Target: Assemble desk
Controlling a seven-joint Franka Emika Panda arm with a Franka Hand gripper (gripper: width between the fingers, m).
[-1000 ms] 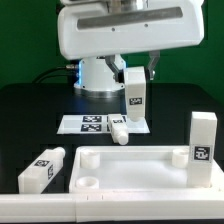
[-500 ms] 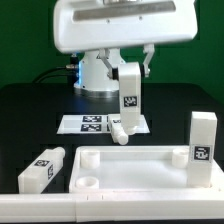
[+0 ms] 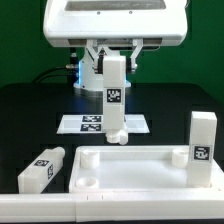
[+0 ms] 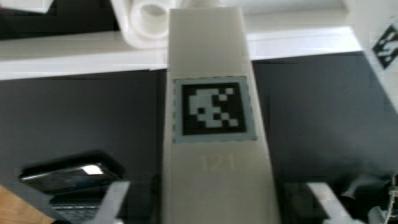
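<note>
My gripper (image 3: 115,60) is shut on the top end of a white square-section leg (image 3: 115,100) with a black-and-white tag. The leg hangs upright over the marker board (image 3: 88,123), behind the tabletop. In the wrist view the leg (image 4: 217,120) fills the middle, with the gripper (image 4: 217,203) around its near end and a finger (image 4: 114,195) on each side. The white tabletop (image 3: 140,165) lies in front with round corner sockets. A second leg (image 3: 203,145) stands upright at its right end, a third (image 3: 42,168) lies at the left, and a fourth (image 3: 118,135) lies on the marker board.
The robot's white base (image 3: 95,75) stands behind the marker board on the black table. The large white robot body fills the top of the exterior view. A white ledge runs along the front edge.
The gripper has carried the held leg toward the exterior view's left and turned it more upright, so it now hangs over the leg lying on the marker board. Other parts have not moved.
</note>
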